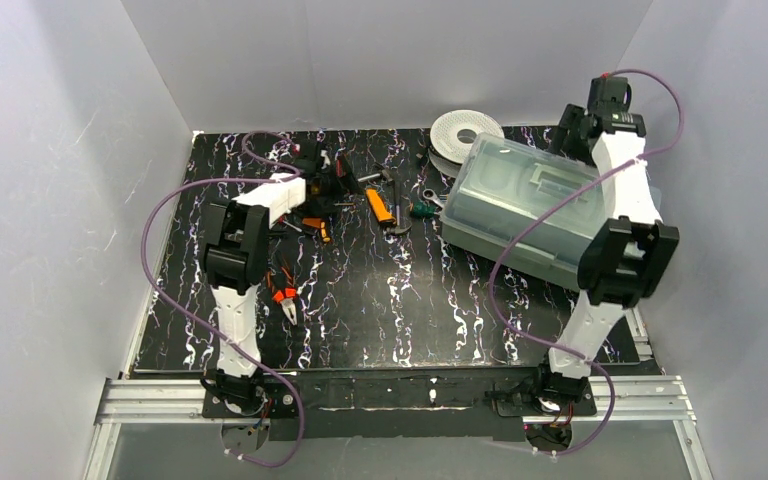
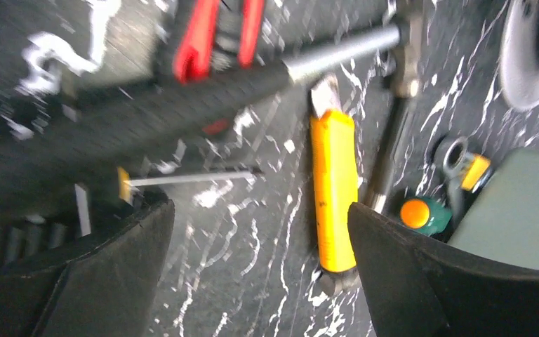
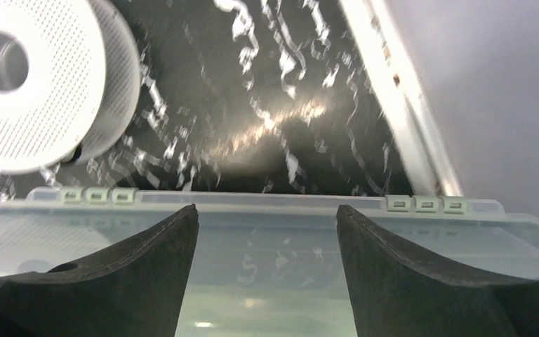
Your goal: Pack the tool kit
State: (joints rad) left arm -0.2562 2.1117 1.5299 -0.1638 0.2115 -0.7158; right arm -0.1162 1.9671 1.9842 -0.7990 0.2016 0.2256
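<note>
the pale-green box (image 1: 535,205), lid on, lies skewed at the far right of the table (image 1: 390,310), its right end close to the table's edge. the white spool (image 1: 465,135) is just beside its far corner. the right gripper (image 3: 267,225) hangs over the lid's far rim, spread wide, holding nothing. the left gripper (image 2: 260,232), equally wide and empty, hovers over loose tools: an orange-handled tool (image 2: 333,189) and red pliers (image 2: 217,31). bare marbled surface spans the near middle.

Plain grey-white walls (image 1: 380,60) stand on three sides of the table (image 1: 390,300). The table top is black with white wavy lines. A silver metal rail (image 1: 160,398) runs along its near edge.
</note>
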